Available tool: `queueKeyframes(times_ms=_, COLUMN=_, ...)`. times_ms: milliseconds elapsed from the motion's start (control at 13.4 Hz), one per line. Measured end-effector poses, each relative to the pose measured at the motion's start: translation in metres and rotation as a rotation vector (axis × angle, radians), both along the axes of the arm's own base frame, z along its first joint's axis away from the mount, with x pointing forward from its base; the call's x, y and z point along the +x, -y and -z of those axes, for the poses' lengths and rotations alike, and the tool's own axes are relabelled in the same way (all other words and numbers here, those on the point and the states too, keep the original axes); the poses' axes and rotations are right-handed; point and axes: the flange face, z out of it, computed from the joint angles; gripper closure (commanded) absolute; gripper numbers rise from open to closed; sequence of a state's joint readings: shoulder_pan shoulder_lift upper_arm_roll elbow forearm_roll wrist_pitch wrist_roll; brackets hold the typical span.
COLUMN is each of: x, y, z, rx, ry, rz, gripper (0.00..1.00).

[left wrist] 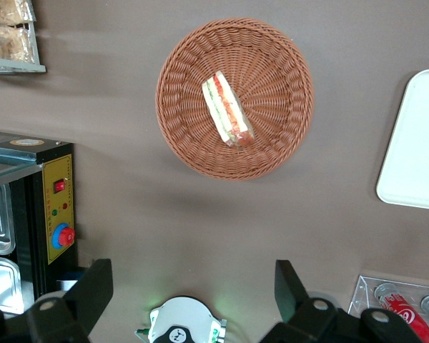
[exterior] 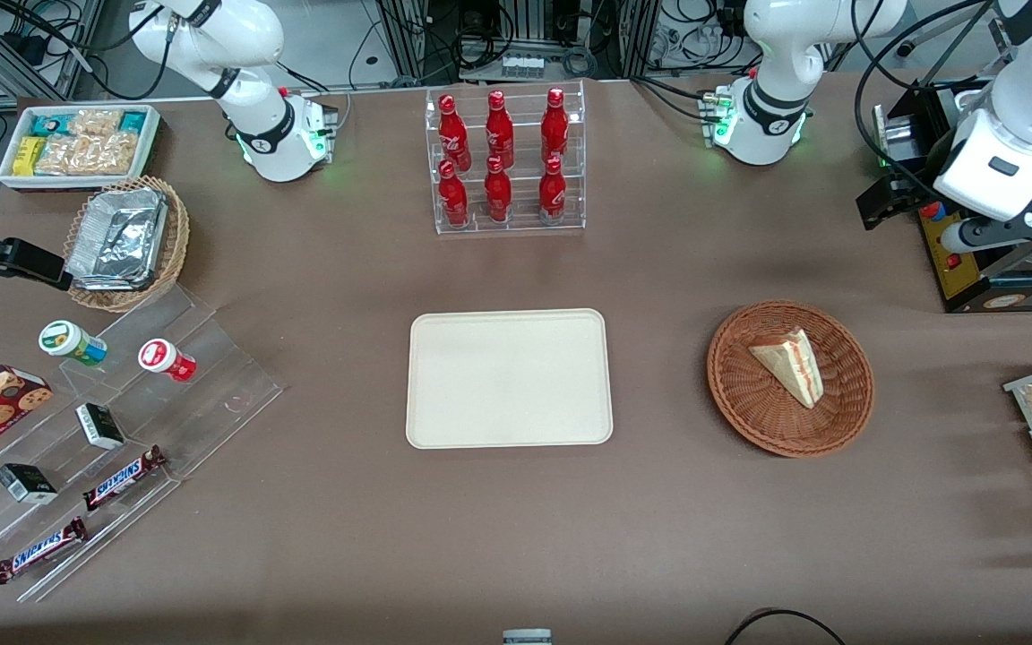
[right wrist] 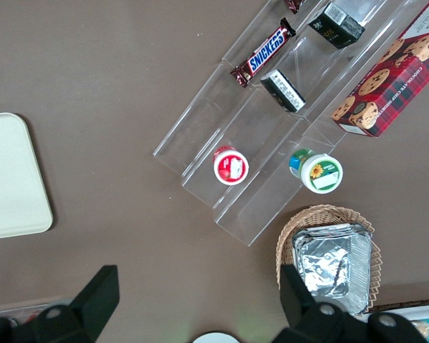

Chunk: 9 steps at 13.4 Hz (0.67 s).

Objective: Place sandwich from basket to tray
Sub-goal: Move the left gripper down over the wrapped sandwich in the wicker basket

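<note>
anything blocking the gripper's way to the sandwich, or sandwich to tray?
Nothing visible. The gripper is open, high above bare table, apart from the basket. The sandwich lies uncovered inside it. Only bare table separates basket and tray.

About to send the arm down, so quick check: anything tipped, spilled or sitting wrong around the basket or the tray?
Nothing stands out. The sandwich lies inside the basket, on its side. The tray sits bare and flat beside it. The gripper is open, up over the table, farther from the front camera than the basket.

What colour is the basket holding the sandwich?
Reddish-brown wicker basket, clearest in the left wrist view.
</note>
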State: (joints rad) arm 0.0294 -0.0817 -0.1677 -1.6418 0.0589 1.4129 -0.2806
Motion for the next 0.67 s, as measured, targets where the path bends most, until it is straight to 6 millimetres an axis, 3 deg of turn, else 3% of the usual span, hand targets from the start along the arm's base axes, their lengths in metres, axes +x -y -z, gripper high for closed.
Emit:
queueKeyframes(times_ms=372, x=0.002, y=-0.024, z=0.007, rx=-0.012, ry=-0.018, rz=0.025, gripper=0.00)
queueKeyframes(times_ms=521, x=0.008, y=-0.023, z=0.037, rx=-0.013, ry=-0.014, rz=0.030, gripper=0.00)
queueKeyframes(times_ms=670, x=0.015, y=-0.022, z=0.082, rx=-0.015, ry=0.026, rz=0.025, gripper=0.00)
